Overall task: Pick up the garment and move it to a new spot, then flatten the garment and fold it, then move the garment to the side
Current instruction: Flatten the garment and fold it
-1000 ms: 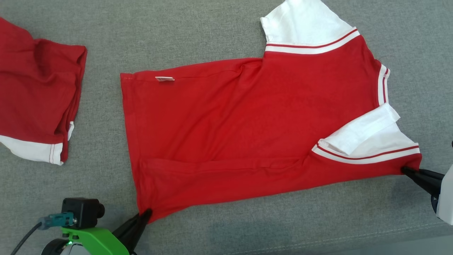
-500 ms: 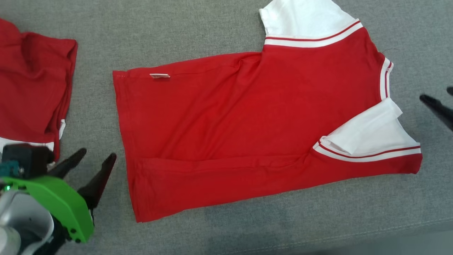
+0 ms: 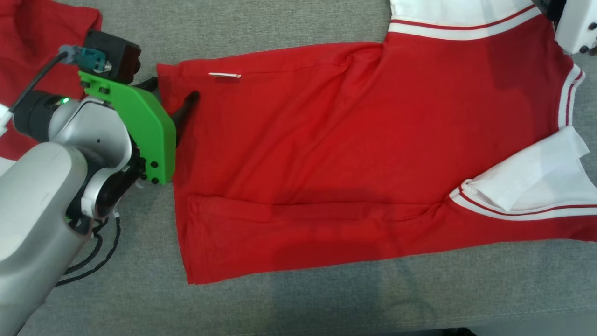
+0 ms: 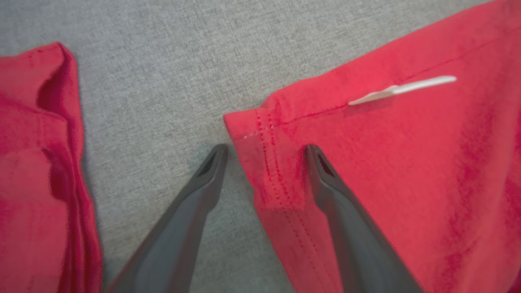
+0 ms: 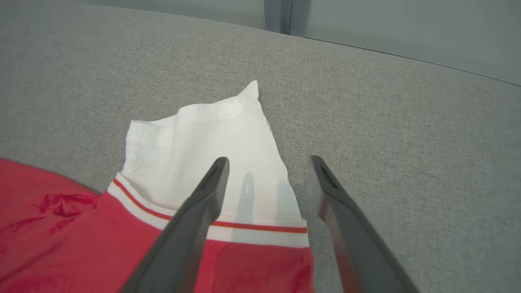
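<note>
Straddling garment (image 4: 386, 171) corner, left claw (image 4: 265, 149), perhaps touching.

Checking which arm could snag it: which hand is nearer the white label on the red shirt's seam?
Left. The left hand straddles the hem corner beside the white label; the right hand is at the far white sleeve.

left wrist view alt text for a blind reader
The open left gripper straddles the hemmed corner of the red garment, one finger over the grey surface, one over the cloth. A white label sits nearby; a second garment lies at left.
</note>
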### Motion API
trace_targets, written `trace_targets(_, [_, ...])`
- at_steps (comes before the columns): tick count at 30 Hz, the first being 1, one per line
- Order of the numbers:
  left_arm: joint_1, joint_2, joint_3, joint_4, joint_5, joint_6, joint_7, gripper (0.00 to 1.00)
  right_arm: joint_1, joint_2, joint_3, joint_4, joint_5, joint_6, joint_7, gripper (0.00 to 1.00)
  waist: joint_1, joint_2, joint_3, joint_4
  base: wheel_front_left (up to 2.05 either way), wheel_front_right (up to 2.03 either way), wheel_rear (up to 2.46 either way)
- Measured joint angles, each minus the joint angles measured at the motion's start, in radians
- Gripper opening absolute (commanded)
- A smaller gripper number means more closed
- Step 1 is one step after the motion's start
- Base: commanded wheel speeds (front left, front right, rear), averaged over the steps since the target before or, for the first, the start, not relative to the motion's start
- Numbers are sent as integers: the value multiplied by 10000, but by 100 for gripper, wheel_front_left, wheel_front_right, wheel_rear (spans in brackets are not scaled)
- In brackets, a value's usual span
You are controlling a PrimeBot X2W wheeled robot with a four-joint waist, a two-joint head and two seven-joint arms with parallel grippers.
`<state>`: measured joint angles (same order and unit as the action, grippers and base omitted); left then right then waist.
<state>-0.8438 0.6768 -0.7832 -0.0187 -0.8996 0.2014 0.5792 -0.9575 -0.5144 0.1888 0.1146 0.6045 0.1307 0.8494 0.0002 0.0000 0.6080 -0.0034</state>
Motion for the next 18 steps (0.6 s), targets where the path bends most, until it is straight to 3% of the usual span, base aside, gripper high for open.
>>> trace_targets(6, [-614,-989,-313,1099,61,-382,-102,100,-993,138,646,1636,-408,0,-523,100,0,0,102,482,0,0,0])
trace_targets(7, [-682,-1097,-357,1233,77,-441,-136,77,-1091,138,686,1870,-437,0,-631,100,0,0,105,551,0,0,0])
trace_targets(8, [-738,-1216,-395,1346,111,-508,-178,46,-1188,144,729,2080,-437,0,-746,100,0,0,104,619,0,0,0])
trace_targets(9, [-776,-1329,-416,1490,117,-556,-226,35,-1256,178,752,2253,-433,0,-886,100,-1,0,101,682,0,0,0])
trace_targets(10, [-816,-1415,-441,1582,117,-614,-270,0,-1329,219,782,2468,-433,0,-982,100,-1,1,97,739,0,0,0])
trace_targets(18, [-1088,-1983,-639,2190,105,-1005,-474,0,-1745,182,1024,3776,-539,0,-1620,100,-1,0,131,1094,0,0,0])
